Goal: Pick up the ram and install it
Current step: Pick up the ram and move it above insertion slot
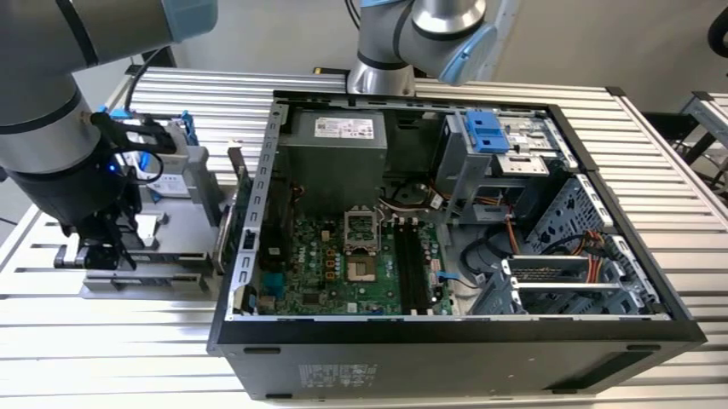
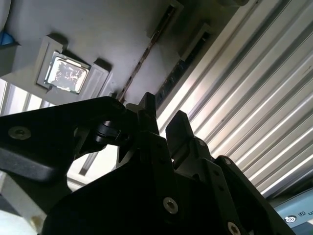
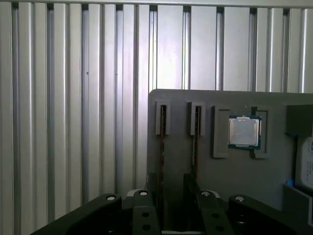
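Black two-finger gripper [image 3: 173, 196] hangs part-open, gripping nothing I can see, over the thin dark ram stick [image 3: 162, 142] standing edgewise in a slot of the flat grey holder [image 3: 220, 176].

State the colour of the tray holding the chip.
Grey tray, best in the first wrist view.

An open computer case [image 1: 455, 354] lies on a ribbed metal table [image 1: 666, 162], and beside it a grey tray [image 3: 230, 181] holds a square processor chip [image 3: 244, 131].
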You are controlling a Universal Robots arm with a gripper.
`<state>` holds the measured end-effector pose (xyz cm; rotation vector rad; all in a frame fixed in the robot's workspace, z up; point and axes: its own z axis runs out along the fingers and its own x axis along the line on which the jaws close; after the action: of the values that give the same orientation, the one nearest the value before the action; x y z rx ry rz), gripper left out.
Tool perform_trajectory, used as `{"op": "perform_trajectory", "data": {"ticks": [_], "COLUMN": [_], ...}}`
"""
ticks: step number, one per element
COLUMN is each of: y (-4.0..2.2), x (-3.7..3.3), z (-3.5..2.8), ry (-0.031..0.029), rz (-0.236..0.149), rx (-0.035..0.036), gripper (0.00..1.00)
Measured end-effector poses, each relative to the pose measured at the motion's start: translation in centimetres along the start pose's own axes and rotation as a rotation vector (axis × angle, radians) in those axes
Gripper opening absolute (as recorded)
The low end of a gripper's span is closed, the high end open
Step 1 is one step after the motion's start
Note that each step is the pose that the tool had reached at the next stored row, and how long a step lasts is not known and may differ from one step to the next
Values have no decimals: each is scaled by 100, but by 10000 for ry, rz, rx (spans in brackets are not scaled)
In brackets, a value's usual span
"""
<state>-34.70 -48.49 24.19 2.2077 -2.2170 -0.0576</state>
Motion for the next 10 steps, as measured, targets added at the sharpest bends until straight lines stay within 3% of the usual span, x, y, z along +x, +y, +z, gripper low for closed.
{"op": "perform_trajectory", "data": {"ticks": [10], "y": [-2], "x": [1], "z": [33], "ry": [0], "rz": [-1], "rx": [1], "gripper": [100]}}
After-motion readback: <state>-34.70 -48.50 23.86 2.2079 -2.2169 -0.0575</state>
